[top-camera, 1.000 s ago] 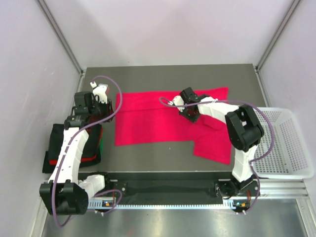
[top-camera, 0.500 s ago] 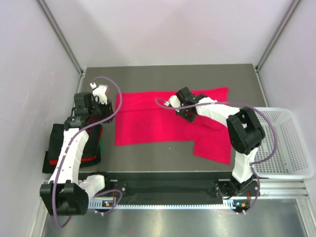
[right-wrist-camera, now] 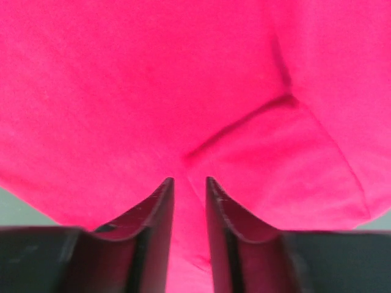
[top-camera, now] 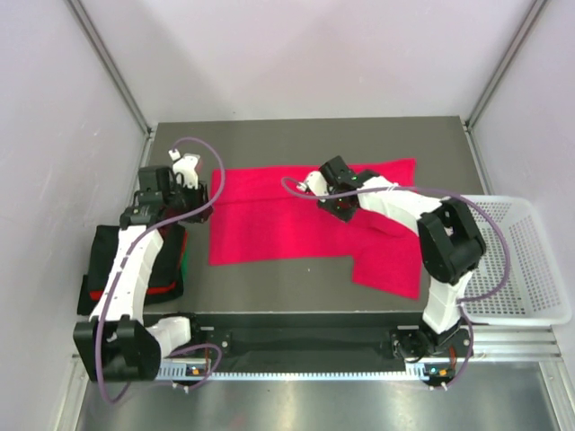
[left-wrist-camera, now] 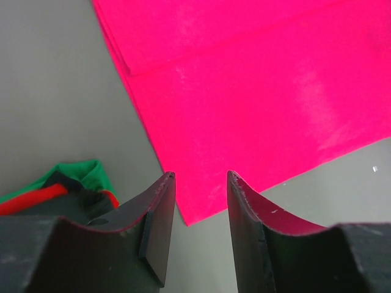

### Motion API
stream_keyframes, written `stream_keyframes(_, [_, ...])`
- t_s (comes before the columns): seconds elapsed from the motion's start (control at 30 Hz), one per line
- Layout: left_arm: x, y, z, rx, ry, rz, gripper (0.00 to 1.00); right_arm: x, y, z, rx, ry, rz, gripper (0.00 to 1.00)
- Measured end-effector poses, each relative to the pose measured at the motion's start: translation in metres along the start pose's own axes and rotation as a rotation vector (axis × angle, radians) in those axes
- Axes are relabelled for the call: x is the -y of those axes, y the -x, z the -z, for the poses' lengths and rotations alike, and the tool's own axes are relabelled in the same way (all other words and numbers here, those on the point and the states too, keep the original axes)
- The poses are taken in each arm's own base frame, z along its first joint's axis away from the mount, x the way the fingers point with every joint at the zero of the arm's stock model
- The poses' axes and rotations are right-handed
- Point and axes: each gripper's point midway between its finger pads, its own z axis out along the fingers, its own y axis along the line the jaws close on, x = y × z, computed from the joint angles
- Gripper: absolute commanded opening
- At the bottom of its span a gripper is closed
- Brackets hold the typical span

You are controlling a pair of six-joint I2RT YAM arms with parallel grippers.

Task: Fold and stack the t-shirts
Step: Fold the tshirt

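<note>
Hovering at the left edge of the magenta shirt (top-camera: 278, 224), the left gripper (left-wrist-camera: 198, 177) is holding its jaws spread and empty, likely lining up a corner. The right gripper (right-wrist-camera: 189, 180) is sitting low over the shirt, which is lying flat mid-desk (top-camera: 305, 139). Its jaws are nearly together; pinching cloth or not, I cannot tell.

The left arm (top-camera: 135, 265) hides the middle of the folded pile (top-camera: 97, 269)

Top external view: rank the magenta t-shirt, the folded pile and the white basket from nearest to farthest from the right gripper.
From the right gripper:
1. magenta t-shirt, spread directly under it.
2. white basket, off to its right.
3. folded pile, far left, beyond the magenta t-shirt's left edge.
</note>
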Motion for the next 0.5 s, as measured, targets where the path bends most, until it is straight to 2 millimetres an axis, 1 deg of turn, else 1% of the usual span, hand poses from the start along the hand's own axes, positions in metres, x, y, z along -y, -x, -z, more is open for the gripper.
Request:
stream_keyframes(0.03, [0.0,-0.002,-0.005,-0.02,-0.01,-0.004,0.44,0.002,0.0,0.006,0.012,0.001,-0.003,0.34])
stream_keyframes(0.1, [-0.001,-0.008,-0.018,-0.074,-0.017,-0.025,0.44,0.01,0.001,0.022,0.056,-0.023,-0.007,0.37])
stream_keyframes(0.13, [-0.002,-0.01,-0.024,-0.097,-0.017,-0.04,0.43,0.014,-0.001,0.033,0.081,-0.041,-0.007,0.38])
stream_keyframes(0.2, [-0.002,-0.014,-0.043,-0.158,-0.028,-0.072,0.42,0.024,-0.007,0.057,0.129,-0.084,-0.003,0.39])
stream_keyframes(0.27, [-0.005,-0.017,-0.065,-0.216,-0.037,-0.085,0.41,0.038,-0.008,0.074,0.171,-0.121,-0.019,0.39])
stream_keyframes(0.33, [-0.014,-0.015,-0.087,-0.258,-0.028,-0.077,0.41,0.056,-0.009,0.078,0.199,-0.146,-0.059,0.41])
stream_keyframes(0.37, [-0.018,-0.014,-0.097,-0.274,-0.021,-0.072,0.42,0.067,-0.013,0.076,0.199,-0.153,-0.091,0.41])
stream_keyframes(0.47, [-0.036,-0.003,-0.13,-0.299,0.025,-0.048,0.47,0.103,-0.029,0.061,0.173,-0.147,-0.199,0.42])
stream_keyframes(0.5, [-0.041,0.0,-0.14,-0.301,0.042,-0.039,0.47,0.111,-0.034,0.055,0.166,-0.145,-0.224,0.43])
